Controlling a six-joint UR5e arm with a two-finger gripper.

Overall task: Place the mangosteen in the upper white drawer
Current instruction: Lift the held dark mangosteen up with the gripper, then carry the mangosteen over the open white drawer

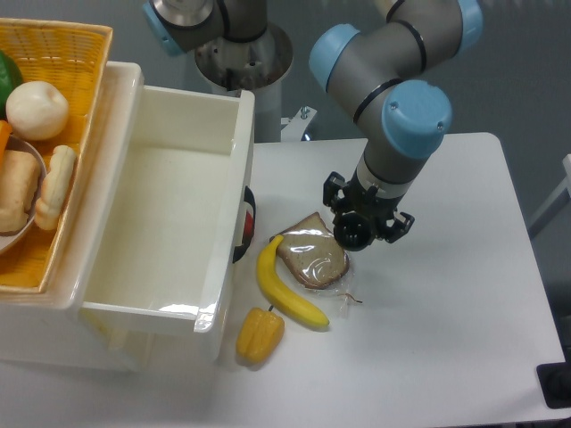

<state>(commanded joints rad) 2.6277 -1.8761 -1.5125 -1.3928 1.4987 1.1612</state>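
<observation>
The mangosteen [351,234], a small glossy near-black ball, is judged to be light, stiff and slippery because of its round shiny skin, so it is best taken across its widest middle, with the fingers set on opposite sides. It is seen right at the tip of the gripper [355,230], above the counter [446,294] and just beside the wrapped slice of bread [312,259], and the gripper appears to be closed around it. The upper white drawer [178,214] is found open, well apart to the left, past the banana [287,285].
</observation>
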